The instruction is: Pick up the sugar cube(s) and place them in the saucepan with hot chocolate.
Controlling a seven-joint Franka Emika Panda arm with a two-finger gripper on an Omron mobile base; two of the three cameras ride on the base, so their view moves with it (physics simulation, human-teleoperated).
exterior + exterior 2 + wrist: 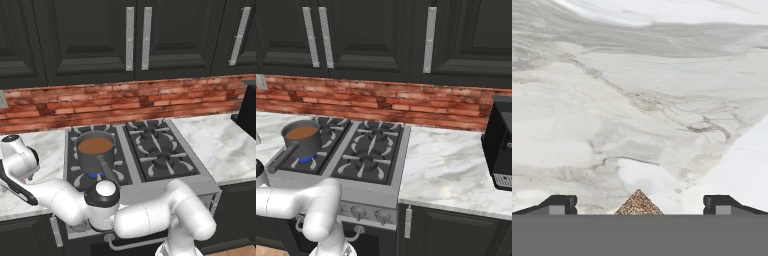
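A brownish speckled sugar cube (638,204) lies on the marble counter, its tip showing between my fingertips in the hand view. My gripper (640,205) is open and points down at the counter, with one dark fingertip (559,204) on each side of the cube and a wide gap to it. The saucepan with hot chocolate (95,147) stands on the stove's front left burner over a blue flame, its long dark handle pointing toward the front; it also shows in the right base view (302,135). My arm reaches left from the stove front over the left counter (45,145).
The stove (150,150) has several burners with dark grates. A brick backsplash and dark cabinets rise behind it. A black coffee machine (500,145) stands on the right counter (446,170).
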